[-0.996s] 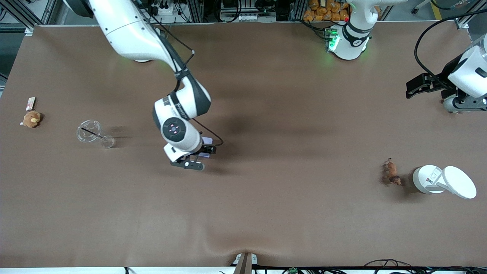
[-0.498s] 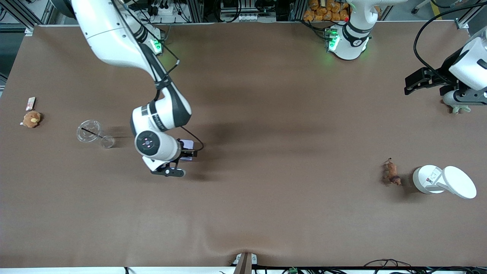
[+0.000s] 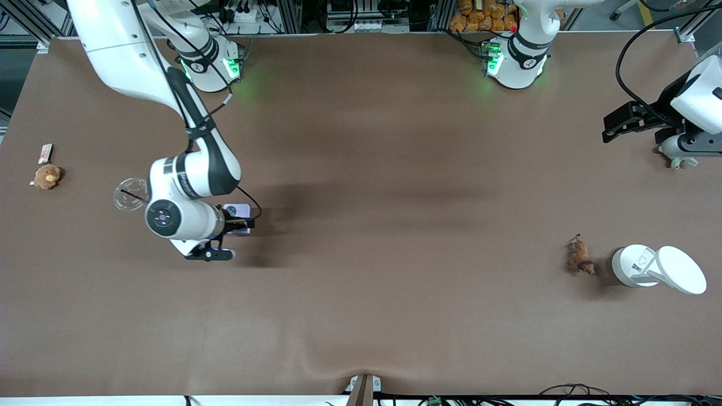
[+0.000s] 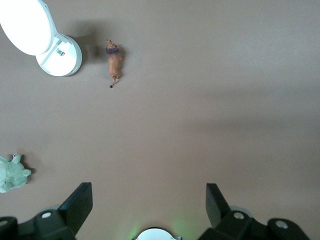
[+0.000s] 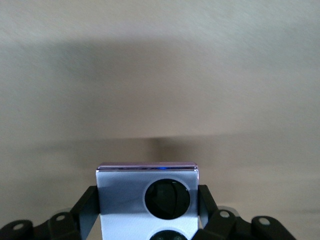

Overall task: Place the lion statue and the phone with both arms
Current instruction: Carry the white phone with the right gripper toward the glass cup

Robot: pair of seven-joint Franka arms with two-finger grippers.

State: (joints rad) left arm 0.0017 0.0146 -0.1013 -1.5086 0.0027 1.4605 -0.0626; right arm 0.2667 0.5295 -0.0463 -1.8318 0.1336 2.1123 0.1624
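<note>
The pale-lavender phone is held in my right gripper, shut on it above the table toward the right arm's end; the right wrist view shows its lenses between my fingers. The small orange-brown lion statue lies on the table toward the left arm's end, beside a white container; it also shows in the left wrist view. My left gripper hangs open and empty in the air, its fingers spread wide.
A white round container with its lid open sits beside the lion. A green plush turtle lies under the left arm. A clear cup lid and a round brown plush toy lie toward the right arm's end.
My right arm has carried the phone steadily toward the right arm's end of the table, close to the clear cup. My left gripper has shifted only slightly, uncovering the green turtle.
</note>
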